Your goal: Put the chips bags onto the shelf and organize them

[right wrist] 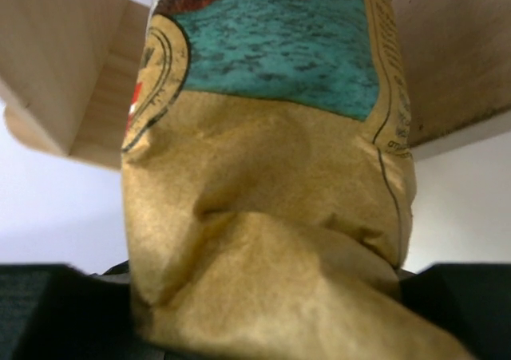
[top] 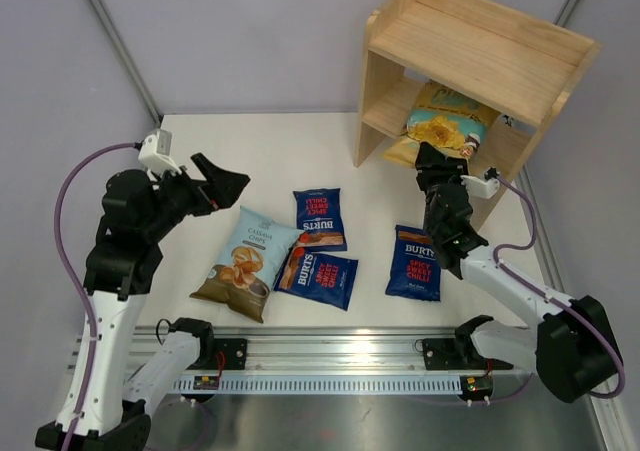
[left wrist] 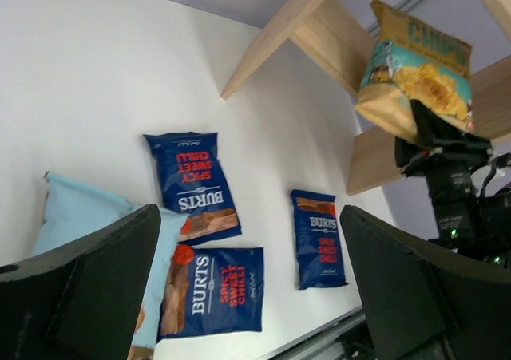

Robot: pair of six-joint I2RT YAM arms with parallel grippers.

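The wooden shelf [top: 470, 61] is standing at the far right of the white table [top: 200, 151], its open front turned toward the arms so that bags can be slid in from the near side. Its top tier is bare.

The tan-yellow bag [top: 445, 121] is lying tilted in the lower tier, its near end hanging out past the front edge. The right gripper [top: 432, 163] is clamping that near end, and the wrist view shows the crumpled paper pinched between the two fingers [right wrist: 48, 308]. I judge that the arm is holding the tail so it can push the bag deeper without the fingers going under the upper board.

The light blue bag [top: 245, 261] is lying flat at the near left. The left gripper [top: 232, 186] is hanging above and just to the left of it, jaws spread wide and holding nothing. It seems to be lining up on the pile.

Three small dark blue bags are waiting on the table. One [top: 320, 219] is lying in the middle, and another [top: 318, 276] is just nearer, touching the light blue bag's right edge. The third [top: 415, 263] is lying apart to the right, below the right arm.

So one bag is going onto the shelf and four are left.
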